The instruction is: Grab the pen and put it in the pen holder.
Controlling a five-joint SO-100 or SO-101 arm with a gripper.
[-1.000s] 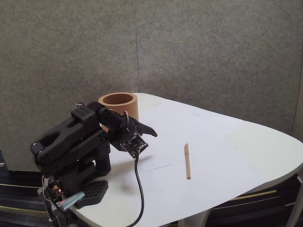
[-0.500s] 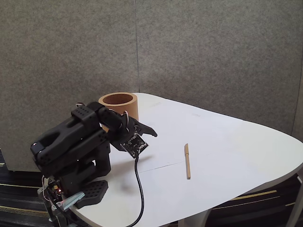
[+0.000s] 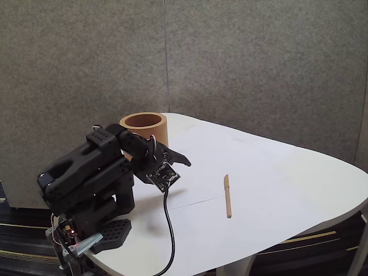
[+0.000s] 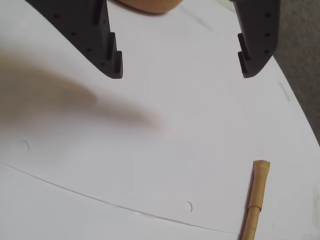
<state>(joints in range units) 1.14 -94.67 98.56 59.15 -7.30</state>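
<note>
Arm: folded low over its base at the left of the fixed view, wrist tipped toward the table.
Gripper (image 3: 172, 156): left of centre in the fixed view, empty, fingers spread wide; in the wrist view (image 4: 181, 71) the two dark fingertips hang from the top edge with bare table between them.
Pen holder (image 3: 144, 127): upper left of the fixed view, upright on the table just behind the gripper, mouth open; a tan sliver of it shows at the top edge of the wrist view (image 4: 150, 5).
Table (image 3: 276, 172): white, rounded edge, running across the middle and right of the fixed view.
Pen (image 3: 227, 195): lying flat right of centre in the fixed view, well apart from the gripper; lower right in the wrist view (image 4: 256, 197), below and right of the fingertips.
Step in hand: the reach, by my reading; the pen is not yet grasped.
Next move calls for: extending the arm toward the pen, centring the open fingers astride its shaft, then lowering.
</note>
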